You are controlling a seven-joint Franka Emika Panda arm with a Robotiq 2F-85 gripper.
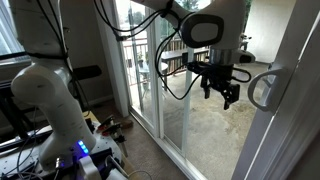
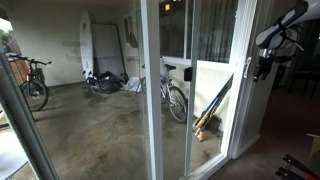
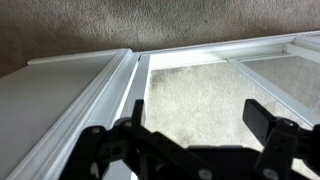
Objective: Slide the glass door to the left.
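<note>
The glass door [image 1: 296,120] is a tall clear panel in a white frame at the right of an exterior view, with a grey D-shaped loop handle [image 1: 264,88] on its vertical edge. My gripper [image 1: 222,95] hangs open and empty just beside the handle, apart from it, fingers pointing down. In an exterior view the door [image 2: 216,95] stands right of centre, with the handle [image 2: 247,67] on its edge and the dark gripper [image 2: 263,70] close beside it. In the wrist view the open fingers [image 3: 188,130] frame white door rails [image 3: 110,95] and glass over carpet.
The white robot base [image 1: 50,100] and loose cables [image 1: 105,128] lie on a raised stand inside. Fixed white-framed glass panels [image 2: 150,90] stand alongside. Beyond the glass are bicycles [image 2: 176,97], a surfboard [image 2: 88,45] and long-handled tools [image 2: 212,108].
</note>
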